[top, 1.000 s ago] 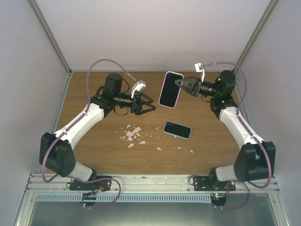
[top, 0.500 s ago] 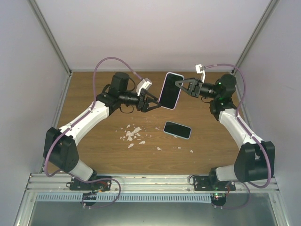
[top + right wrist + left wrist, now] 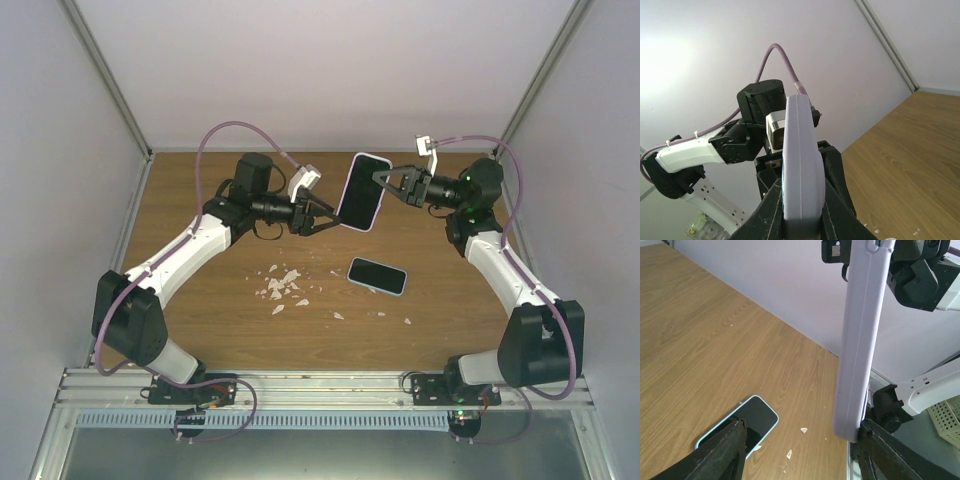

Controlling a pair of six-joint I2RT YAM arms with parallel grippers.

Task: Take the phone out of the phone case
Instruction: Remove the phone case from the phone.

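Observation:
A phone in a lilac case (image 3: 363, 190) is held off the table, screen up in the top view. My right gripper (image 3: 385, 179) is shut on its right edge; in the right wrist view the case (image 3: 800, 160) stands edge-on between the fingers of that gripper (image 3: 802, 212). My left gripper (image 3: 327, 217) is open at the case's lower left corner. In the left wrist view the case (image 3: 860, 340) rises edge-on, its bottom corner beside the right finger of the left gripper (image 3: 805, 450).
A second phone with a light blue rim (image 3: 377, 275) lies flat on the wooden table (image 3: 200, 320); it also shows in the left wrist view (image 3: 742, 425). White crumbs (image 3: 283, 285) are scattered left of it. Walls close in on three sides.
My left gripper has moved slightly right to the lilac case's lower left corner. The right gripper and the case have stayed put.

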